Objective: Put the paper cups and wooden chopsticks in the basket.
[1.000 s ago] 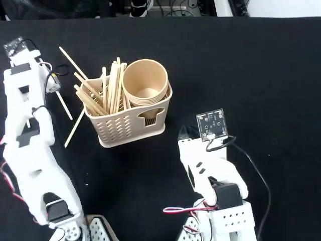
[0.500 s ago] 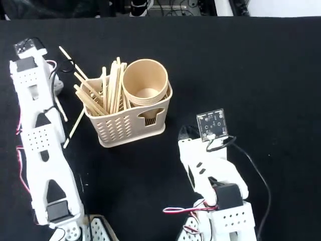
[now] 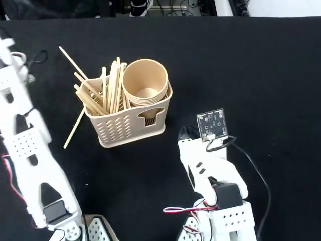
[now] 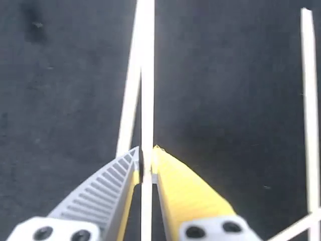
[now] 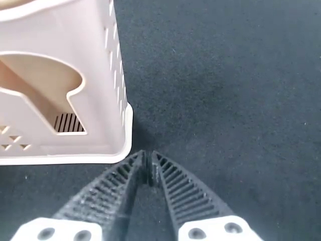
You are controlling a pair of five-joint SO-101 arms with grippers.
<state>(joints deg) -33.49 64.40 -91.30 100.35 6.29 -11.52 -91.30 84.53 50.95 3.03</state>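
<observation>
Evidently, one wooden chopstick (image 4: 147,75) is clamped between the left fingers (image 4: 178,188) over the tabletop (image 4: 225,100), presumably for carrying to the basket (image 3: 128,128) holding paper cups (image 3: 145,83); the right fingers (image 5: 175,183) are closed, empty.

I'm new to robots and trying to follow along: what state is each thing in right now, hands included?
Basket, upright, loaded.
Paper cups, stacked inside the basket.
Chopsticks in basket, standing on end, leaning.
Loose chopstick, lying on the table beside the basket.
Left hand, shut on a chopstick.
Right hand, shut, empty, near the basket's corner.
</observation>
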